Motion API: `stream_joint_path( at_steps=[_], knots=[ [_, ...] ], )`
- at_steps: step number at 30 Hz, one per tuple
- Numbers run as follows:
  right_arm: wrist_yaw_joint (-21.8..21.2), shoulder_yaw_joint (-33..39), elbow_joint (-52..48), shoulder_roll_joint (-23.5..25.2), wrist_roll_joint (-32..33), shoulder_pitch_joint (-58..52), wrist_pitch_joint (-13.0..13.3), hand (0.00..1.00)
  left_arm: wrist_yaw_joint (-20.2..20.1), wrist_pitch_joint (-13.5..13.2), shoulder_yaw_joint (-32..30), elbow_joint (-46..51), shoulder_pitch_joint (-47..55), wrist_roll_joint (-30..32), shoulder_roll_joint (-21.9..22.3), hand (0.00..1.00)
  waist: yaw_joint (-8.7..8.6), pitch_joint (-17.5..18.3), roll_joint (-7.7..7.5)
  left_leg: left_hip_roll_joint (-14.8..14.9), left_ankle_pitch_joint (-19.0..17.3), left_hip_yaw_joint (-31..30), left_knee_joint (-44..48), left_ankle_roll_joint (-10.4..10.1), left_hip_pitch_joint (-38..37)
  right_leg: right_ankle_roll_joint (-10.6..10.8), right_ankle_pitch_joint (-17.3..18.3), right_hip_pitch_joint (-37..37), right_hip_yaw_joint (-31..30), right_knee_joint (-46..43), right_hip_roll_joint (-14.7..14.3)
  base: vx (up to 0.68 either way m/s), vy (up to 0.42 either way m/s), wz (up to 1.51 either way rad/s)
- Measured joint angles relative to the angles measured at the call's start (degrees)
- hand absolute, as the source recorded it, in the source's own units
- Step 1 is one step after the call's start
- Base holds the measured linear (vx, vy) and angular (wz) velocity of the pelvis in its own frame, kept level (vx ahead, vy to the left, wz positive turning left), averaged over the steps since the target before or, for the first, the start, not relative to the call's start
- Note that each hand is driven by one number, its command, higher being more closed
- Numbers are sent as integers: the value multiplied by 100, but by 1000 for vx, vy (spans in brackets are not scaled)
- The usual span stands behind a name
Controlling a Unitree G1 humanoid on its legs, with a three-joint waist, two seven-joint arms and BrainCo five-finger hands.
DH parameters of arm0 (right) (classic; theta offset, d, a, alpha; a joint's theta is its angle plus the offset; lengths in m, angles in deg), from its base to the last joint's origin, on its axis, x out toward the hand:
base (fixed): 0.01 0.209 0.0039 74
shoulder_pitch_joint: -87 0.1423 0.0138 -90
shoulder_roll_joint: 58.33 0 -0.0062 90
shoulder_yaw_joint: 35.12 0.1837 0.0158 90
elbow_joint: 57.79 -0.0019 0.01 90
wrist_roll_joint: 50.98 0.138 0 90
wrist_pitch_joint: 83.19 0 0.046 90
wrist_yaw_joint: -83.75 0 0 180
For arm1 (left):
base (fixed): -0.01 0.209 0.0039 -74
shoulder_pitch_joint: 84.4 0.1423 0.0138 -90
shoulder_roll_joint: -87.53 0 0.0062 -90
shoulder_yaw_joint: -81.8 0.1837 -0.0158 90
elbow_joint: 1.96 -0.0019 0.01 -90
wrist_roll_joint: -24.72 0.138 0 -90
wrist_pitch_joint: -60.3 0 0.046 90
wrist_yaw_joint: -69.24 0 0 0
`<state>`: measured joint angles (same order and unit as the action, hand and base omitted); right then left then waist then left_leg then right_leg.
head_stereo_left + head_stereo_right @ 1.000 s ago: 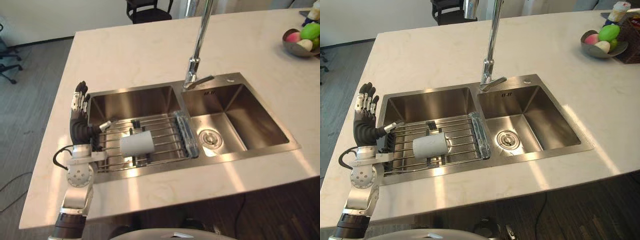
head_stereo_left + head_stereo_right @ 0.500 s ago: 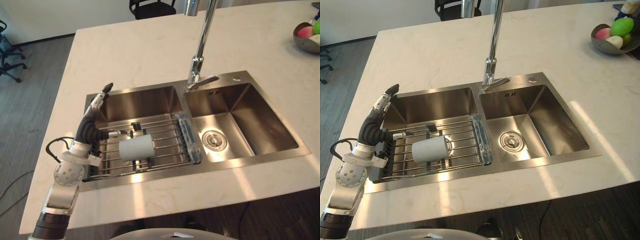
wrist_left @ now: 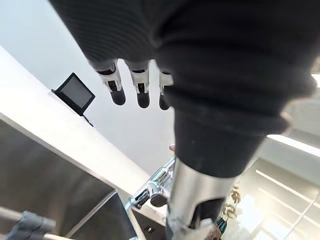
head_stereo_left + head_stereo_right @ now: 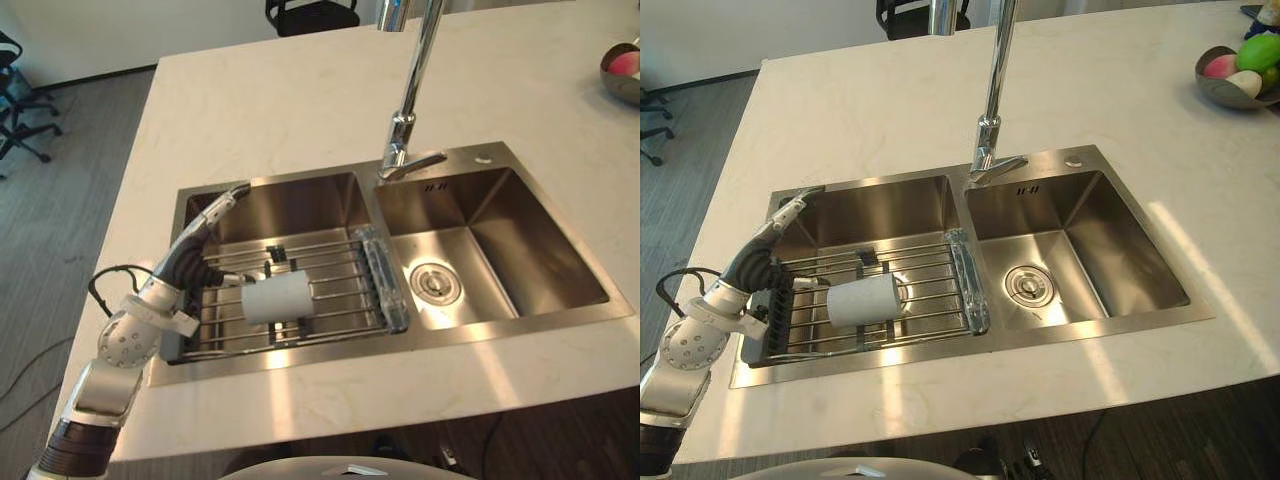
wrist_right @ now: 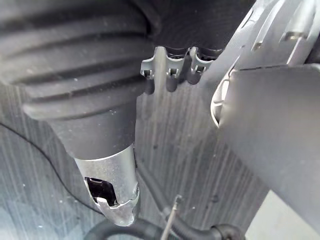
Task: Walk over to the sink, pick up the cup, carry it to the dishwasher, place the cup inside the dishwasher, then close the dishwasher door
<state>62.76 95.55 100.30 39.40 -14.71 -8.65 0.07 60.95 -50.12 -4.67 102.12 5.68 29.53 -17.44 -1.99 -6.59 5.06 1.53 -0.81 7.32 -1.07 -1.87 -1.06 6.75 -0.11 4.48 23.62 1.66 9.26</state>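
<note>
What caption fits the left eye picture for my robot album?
Left hand open at the sink's left basin, beside a white cup lying sideways on the wire rack.

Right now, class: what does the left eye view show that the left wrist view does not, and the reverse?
Left eye view: the white cylindrical cup lying on its side on the wire sink rack. Left wrist view: a bright light strip high in the room. Both: the open left hand and the chrome tap.
</note>
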Motion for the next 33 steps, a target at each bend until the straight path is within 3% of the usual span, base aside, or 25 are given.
stream_joint_path(
  at_steps=[5, 13, 23, 27, 33],
  knots=[
    [0, -18, -59, -143, 59, 24, -43, 0, -218, 77, 225, -185, -65, 61, -19, 0, -73, -7, 43, 0, 5, 48, -15, 1, -22, -18, -182, 138, -12, 300, -50, -43, -7, -6],
    [-4, -24, -191, -206, 256, 11, -90, 0, -470, 440, 814, -453, -214, 238, -178, 0, -203, -21, 70, 9, 72, 130, -218, -17, -200, -17, -185, 152, -89, 303, -69, -24, -6, -6],
    [-3, -215, -190, -205, 411, 18, -77, 0, -724, 593, 1130, -606, -307, 449, -259, 0, -351, -31, 64, 11, 67, 201, -224, -17, -214, -12, -190, 138, -128, 317, -63, -14, -3, -2],
    [-4, -221, -190, -205, 429, 17, -71, 0, -759, 929, 1212, -660, -309, 677, -259, 0, -430, -35, 69, 30, 62, 216, -224, -19, -236, -13, -196, 146, -148, 336, -65, -41, -13, -3],
    [-11, -224, -192, -219, 438, 17, -71, 0, -842, 1017, 1246, -870, -305, 920, -259, 0, -446, -90, 83, 45, 41, 290, -227, -29, -283, -14, -206, 136, -249, 338, -76, -28, -10, -8]
  ],
)
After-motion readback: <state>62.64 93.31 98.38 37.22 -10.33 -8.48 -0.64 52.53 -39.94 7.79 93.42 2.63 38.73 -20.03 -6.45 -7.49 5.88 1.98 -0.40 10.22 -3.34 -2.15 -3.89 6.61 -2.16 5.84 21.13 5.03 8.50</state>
